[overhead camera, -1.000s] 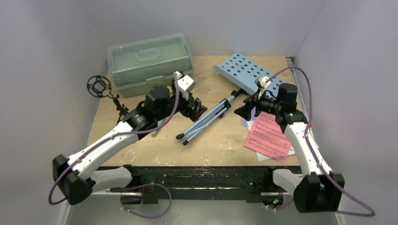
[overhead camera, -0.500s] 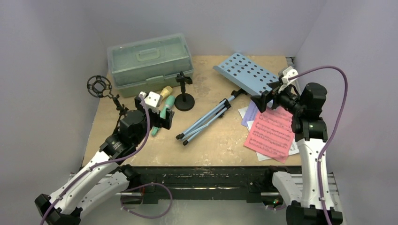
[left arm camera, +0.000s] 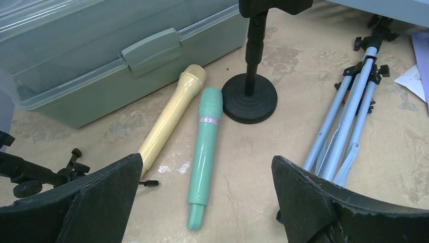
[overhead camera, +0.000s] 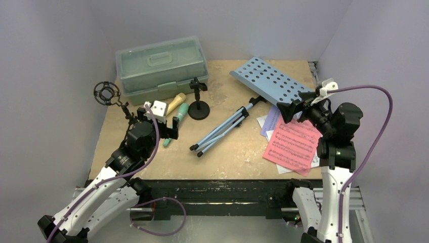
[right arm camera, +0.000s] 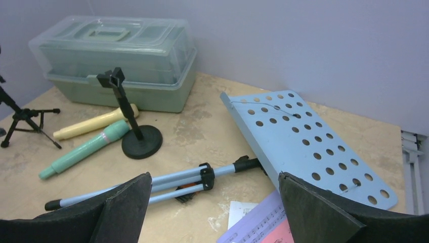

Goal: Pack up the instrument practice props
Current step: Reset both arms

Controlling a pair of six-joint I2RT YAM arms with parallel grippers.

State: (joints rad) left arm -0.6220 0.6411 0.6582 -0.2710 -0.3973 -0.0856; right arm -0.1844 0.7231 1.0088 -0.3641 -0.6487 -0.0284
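Both tools gape wide, gripping nothing: left tool (left arm camera: 206,167) near the teal microphone (left arm camera: 204,147), right tool (right arm camera: 215,179) near the music rack (right arm camera: 308,147).

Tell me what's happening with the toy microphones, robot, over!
Both jaws open, empty. Tan microphone and teal microphone lying side by side by the shut green case. Round-base holder standing close beside them.

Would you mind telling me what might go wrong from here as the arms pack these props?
The case lid looks shut, so anything brought over has nowhere to go until it is opened. The teal microphone lies close beside the tan microphone and the round-base holder; the open left gripper closing on it may knock either. The red sheet lies flat, overlapping the purple sheet, so a pinch could slip or scatter them.
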